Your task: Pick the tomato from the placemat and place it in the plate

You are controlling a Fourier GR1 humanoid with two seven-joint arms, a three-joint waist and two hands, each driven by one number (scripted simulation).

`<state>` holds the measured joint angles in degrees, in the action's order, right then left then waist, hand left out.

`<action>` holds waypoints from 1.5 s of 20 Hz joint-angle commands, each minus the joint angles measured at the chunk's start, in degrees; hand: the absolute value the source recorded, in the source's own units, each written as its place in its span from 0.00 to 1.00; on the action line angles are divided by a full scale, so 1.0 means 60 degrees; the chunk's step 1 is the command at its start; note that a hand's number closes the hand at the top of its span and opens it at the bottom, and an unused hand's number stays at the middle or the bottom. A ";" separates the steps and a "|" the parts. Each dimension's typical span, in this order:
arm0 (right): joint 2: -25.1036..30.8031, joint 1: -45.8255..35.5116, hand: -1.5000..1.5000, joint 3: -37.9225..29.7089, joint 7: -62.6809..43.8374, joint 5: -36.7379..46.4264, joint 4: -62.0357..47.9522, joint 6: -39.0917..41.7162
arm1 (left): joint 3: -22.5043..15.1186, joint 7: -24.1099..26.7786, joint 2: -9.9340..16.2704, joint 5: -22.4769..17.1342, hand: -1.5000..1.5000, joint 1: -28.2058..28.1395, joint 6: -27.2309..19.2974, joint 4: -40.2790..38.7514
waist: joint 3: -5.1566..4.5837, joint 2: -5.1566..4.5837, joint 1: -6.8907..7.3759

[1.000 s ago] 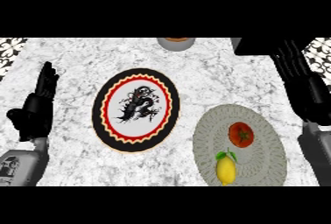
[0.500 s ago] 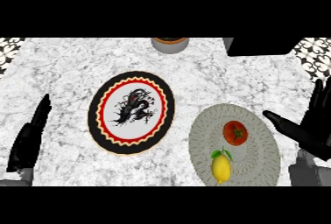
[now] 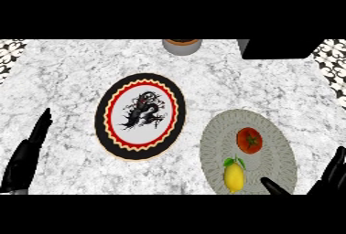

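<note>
Sitting up and left of the right hand [image 3: 324, 180], apparently spread and empty, with the tomato [image 3: 249, 140] on the placemat [image 3: 277, 160] far nearer it than the straight-fingered left hand [image 3: 27, 157].

- My bench [image 3: 74, 73] looks like polished grey-white marble, veined.
- The placemat [image 3: 277, 137] looks like matt woven cloth.
- The tomato [image 3: 249, 140] has smooth, glossy skin.
- The plate [image 3: 108, 109] looks like glazed ceramic.
</note>
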<state>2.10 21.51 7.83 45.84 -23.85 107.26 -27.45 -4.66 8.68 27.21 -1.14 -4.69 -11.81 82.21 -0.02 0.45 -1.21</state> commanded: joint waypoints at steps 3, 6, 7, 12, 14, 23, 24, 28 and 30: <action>0.1245 0.2214 0.00 0.1280 -0.0902 0.2036 0.0723 -0.0726 | -0.0004 -0.0181 0.0065 0.0037 0.50 -0.0027 0.0160 0.0317 | -0.0018 -0.0051 0.0141; 0.2663 0.2068 0.00 0.0700 -0.2955 0.2411 0.1087 -0.1060 | -0.0081 0.0063 -0.0149 0.0101 0.50 -0.0033 0.0101 0.0237 | -0.0033 -0.0112 0.0268; 0.2600 0.2584 0.00 0.1316 -0.2928 0.3038 0.1281 -0.1308 | -0.0120 -0.0135 -0.0110 0.0317 0.50 -0.0037 -0.0060 0.0297 | -0.0027 -0.0095 0.0221; 0.4108 0.1635 0.00 0.0678 -0.6509 0.3527 0.2120 -0.1554 | 0.0198 -0.0148 0.0092 0.0000 0.50 0.0326 0.0466 0.0176 | -0.0028 -0.0137 0.0328; 0.4256 0.1222 0.00 0.1079 -0.7676 0.4130 0.2100 -0.1725 | -0.0158 -0.0583 -0.0214 0.0359 0.50 -0.0112 0.0039 0.0945 | -0.0017 -0.0116 0.0402; 0.5264 -0.0568 0.00 0.1485 -1.0811 0.5022 0.1497 -0.0214 | 0.0206 -0.0199 -0.0400 0.0470 0.50 0.0313 0.0353 0.0152 | -0.0007 -0.0097 0.0265; 0.5474 -0.1037 0.00 0.0953 -1.0964 0.4464 0.0761 0.0234 | -0.0048 -0.0243 -0.0592 0.0628 0.50 0.0070 0.0224 0.0268 | -0.0003 -0.0105 0.0313; 0.5686 -0.1636 0.00 0.1365 -1.1654 0.5093 0.0465 0.1016 | 0.0375 -0.0323 -0.0449 0.0544 0.50 0.0535 0.0461 0.0021 | -0.0002 -0.0089 0.0233; 0.5270 -0.2269 0.00 0.1245 -1.1234 0.4955 -0.0604 0.1407 | 0.0477 0.0145 -0.0482 0.0584 0.50 0.0211 0.0667 -0.0069 | 0.0001 -0.0086 0.0265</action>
<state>34.13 13.52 15.93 -19.39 5.64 108.69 -23.59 -2.49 6.99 25.33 1.42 -2.79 -8.40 83.62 -0.02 -0.11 0.48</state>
